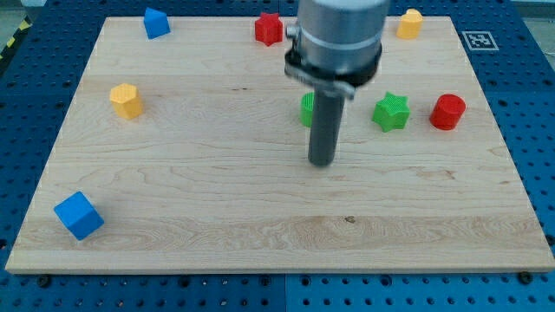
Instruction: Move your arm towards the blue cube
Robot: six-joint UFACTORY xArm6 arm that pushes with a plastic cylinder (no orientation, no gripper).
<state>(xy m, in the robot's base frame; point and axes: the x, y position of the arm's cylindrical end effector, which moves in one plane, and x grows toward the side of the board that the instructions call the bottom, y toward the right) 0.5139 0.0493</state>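
Note:
The blue cube (78,215) lies near the bottom left corner of the wooden board (217,191). My tip (322,162) stands near the board's middle, far to the right of the blue cube and a little above its level in the view. The rod partly hides a green block (307,109) just behind it.
A second blue block (156,22) sits at the top left. A yellow block (127,100) is at the left, another yellow block (409,23) at the top right. A red star (269,29) is at the top, a green star (391,112) and red cylinder (448,112) at the right.

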